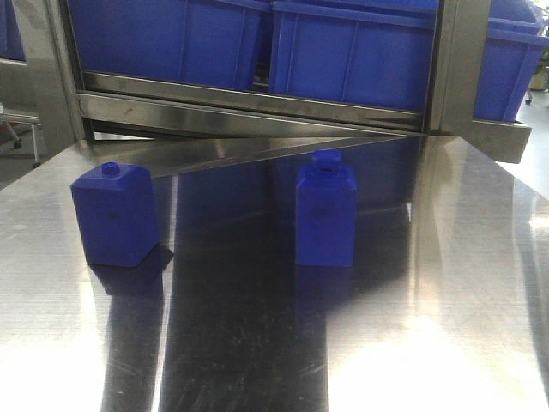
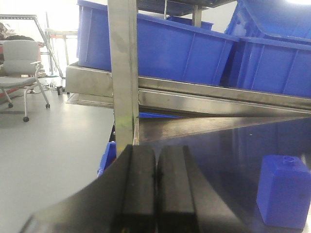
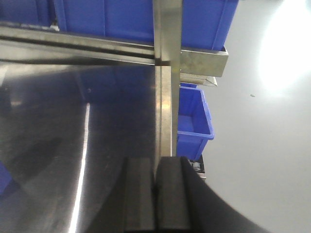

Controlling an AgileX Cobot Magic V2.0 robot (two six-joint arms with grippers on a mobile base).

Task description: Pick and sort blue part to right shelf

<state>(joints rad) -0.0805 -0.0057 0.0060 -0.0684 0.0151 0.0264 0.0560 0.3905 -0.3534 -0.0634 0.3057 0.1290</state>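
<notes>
Two blue parts stand well apart on the steel table (image 1: 480,283) in the front-facing view. The left blue part (image 1: 114,215) is toward 9 o'clock of the frame's middle, and the right blue part (image 1: 326,219) is just past centre toward 3 o'clock. Both are upright, long axis vertical, cap on top. Beyond them at 12 o'clock runs the right shelf (image 1: 257,107), its flat rail under the deep blue bins (image 1: 352,51). Neither arm shows in this view.

From the left wrist, the left gripper (image 2: 156,158) has its black pads pressed together with nothing between them. A blue part (image 2: 284,191) stands upright on the table at about 4 o'clock of the pads, near them but not touching. By its place it is probably the left one. A shelf post (image 2: 124,73) rises at 12 o'clock.

From the right wrist, the right gripper (image 3: 155,167) is also closed and empty, near the table's right edge. A small blue bin (image 3: 194,121) sits low at 1 o'clock. Only a sliver of blue (image 3: 3,179) shows at 9 o'clock, too little to say whether it is a part.

The right arm is the one moving for the pick. It would have to open and swing toward 9 o'clock, closing across the upright body.
</notes>
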